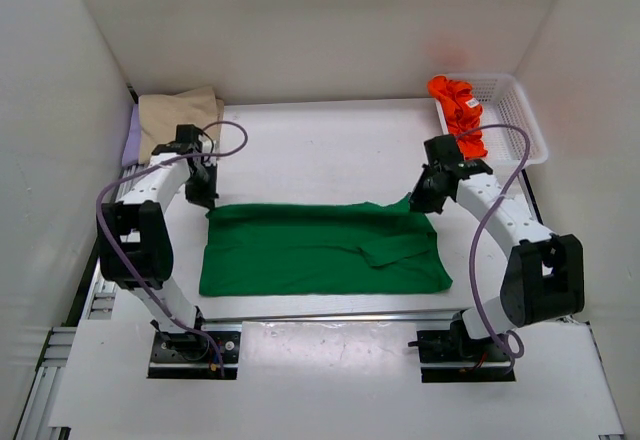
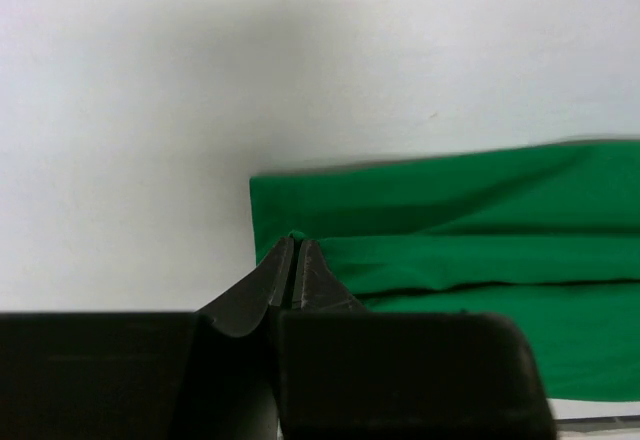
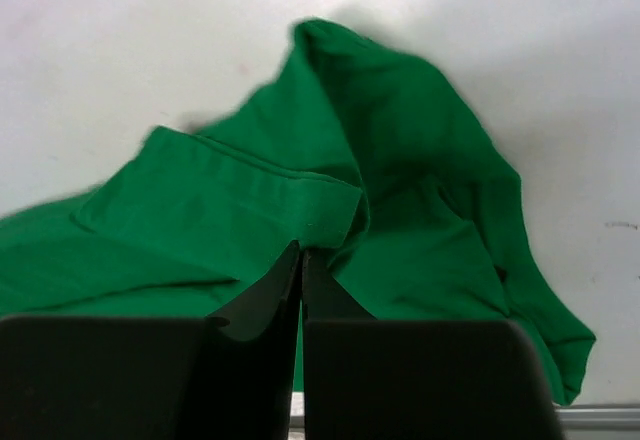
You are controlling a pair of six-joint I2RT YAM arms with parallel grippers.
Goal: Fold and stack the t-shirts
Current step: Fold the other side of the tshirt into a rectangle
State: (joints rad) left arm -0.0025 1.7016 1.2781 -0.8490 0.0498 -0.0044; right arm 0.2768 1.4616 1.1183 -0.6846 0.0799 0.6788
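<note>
The bright green t-shirt (image 1: pixel 320 250) lies spread across the middle of the table, folded lengthwise. My left gripper (image 1: pixel 203 200) is at its far left corner, and in the left wrist view the gripper (image 2: pixel 294 240) is shut on the edge of the green t-shirt (image 2: pixel 470 220). My right gripper (image 1: pixel 420 201) is at the far right corner. In the right wrist view the gripper (image 3: pixel 302 252) is shut on a hemmed fold of the green t-shirt (image 3: pixel 400 160), which is bunched there. The beige t-shirt (image 1: pixel 176 115) lies folded on the lilac t-shirt (image 1: pixel 131 140) at the back left. The orange-red t-shirt (image 1: pixel 458 110) hangs over the basket.
A white mesh basket (image 1: pixel 512 110) stands at the back right corner. White walls (image 1: pixel 50 110) close in the table on three sides. A metal rail (image 1: pixel 330 317) runs along the near edge in front of the arm bases.
</note>
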